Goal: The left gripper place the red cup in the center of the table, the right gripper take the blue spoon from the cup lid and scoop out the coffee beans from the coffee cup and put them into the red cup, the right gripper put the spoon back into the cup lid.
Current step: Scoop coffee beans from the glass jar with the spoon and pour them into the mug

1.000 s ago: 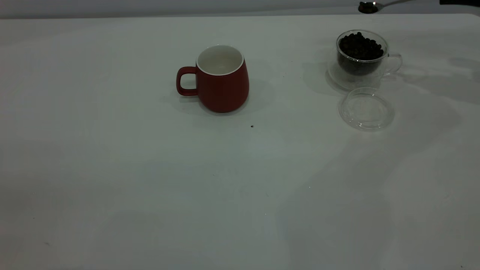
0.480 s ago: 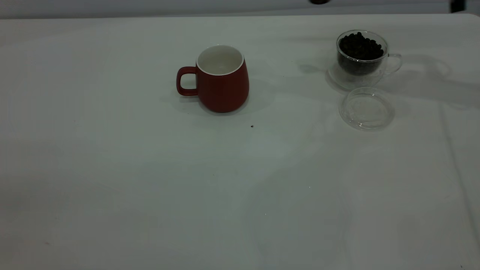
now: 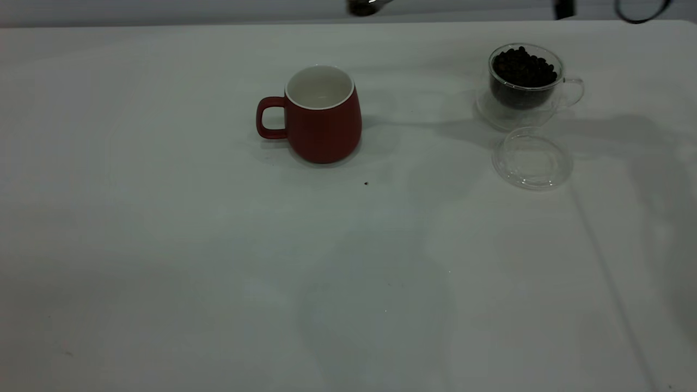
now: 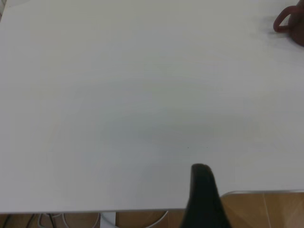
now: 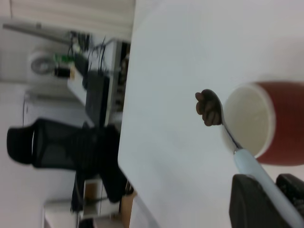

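Dark red ceramic mug (image 3: 324,115) w/ white inside stands upright near the middle of the plain white worktop (image 3: 218,261), loop handle toward the left arm's side; its inside looks bare in the exterior view. Well apart, on the right arm's side, the clear double-walled glass cup (image 3: 525,81) sits upright, handle pointing away from the mug, holding a heap of dark roasted coffee beans (image 3: 523,66) up to about rim level. Small round clear glass lid (image 3: 532,158) lies flat just beside the glass cup on its near side, close to it; can't tell if they touch. Lid has nothing on it.

Right hand (image 5: 266,199) is clamped on the pale-blue handle of the small metal-bowled teaspoon (image 5: 225,128). Spoon bowl carries a few beans and, in the right wrist view, hangs beside the mug's rim (image 5: 247,121), off past its edge rather than over the opening. In the exterior view the loaded bowl (image 3: 364,6) shows at the top edge, beyond the mug.

Left hand (image 4: 204,199) is off near the worktop's edge, well apart from the mug (image 4: 289,23); only one dark finger shows, so can't tell if apart or together.
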